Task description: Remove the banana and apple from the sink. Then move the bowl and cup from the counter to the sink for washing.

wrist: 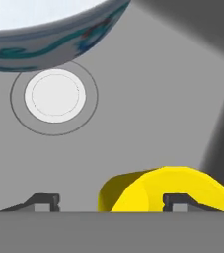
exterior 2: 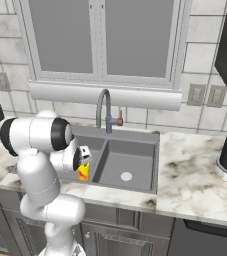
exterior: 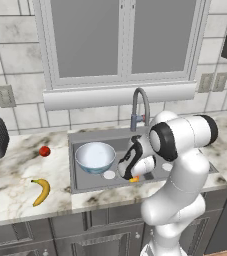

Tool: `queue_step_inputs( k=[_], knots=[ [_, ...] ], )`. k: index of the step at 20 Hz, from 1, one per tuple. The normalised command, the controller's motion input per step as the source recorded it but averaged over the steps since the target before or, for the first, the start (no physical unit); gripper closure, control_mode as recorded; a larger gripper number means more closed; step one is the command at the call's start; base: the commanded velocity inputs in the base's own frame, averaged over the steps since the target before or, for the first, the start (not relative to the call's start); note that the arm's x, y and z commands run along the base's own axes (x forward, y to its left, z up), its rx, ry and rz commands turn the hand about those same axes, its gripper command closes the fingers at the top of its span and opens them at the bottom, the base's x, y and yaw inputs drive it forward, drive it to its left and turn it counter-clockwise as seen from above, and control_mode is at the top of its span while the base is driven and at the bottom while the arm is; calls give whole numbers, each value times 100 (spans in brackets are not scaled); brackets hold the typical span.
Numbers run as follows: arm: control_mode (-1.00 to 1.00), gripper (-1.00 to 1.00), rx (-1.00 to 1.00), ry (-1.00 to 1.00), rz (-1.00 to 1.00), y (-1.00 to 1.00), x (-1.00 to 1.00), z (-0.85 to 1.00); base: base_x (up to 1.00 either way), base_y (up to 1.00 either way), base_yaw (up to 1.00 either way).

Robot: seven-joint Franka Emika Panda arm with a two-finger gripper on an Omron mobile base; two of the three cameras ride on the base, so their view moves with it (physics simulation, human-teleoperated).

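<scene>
Cup (wrist: 168, 190) — yellow, nearest the lens, low in sink (exterior 2: 135, 165) basin beside bowl (exterior: 95, 156). Claw (wrist: 111, 202): fingers apart, one tip fwd of cup, nothing clamped. You'd close the claw next — cup sits right under it.

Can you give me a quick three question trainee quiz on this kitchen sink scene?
1. True or false: the banana lies on the counter.
2. Which dish sits in the sink beside the white drain? A plate, B bowl, C pan.
3. What small red thing rests on the counter left of the sink?

Key: 1 true. 2 B. 3 the apple.
</scene>
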Motion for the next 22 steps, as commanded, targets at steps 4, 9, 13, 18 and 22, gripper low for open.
queue_step_inputs(
  k=[4, 9, 13, 18, 22],
  knots=[
    [-100, -100, 0, -4, 0, -1, -1, 13, 0, 0, 0],
    [-100, -100, 1, -3, 0, 0, -10, 16, 0, 0, 0],
    [-100, -100, 2, -2, 0, 0, -10, 20, 0, 0, 0],
    [-100, -100, 4, -3, 0, 0, -8, 26, 0, 0, 0],
    [-100, -100, 5, -2, 0, -1, -10, 31, 0, 0, 0]
  ],
)
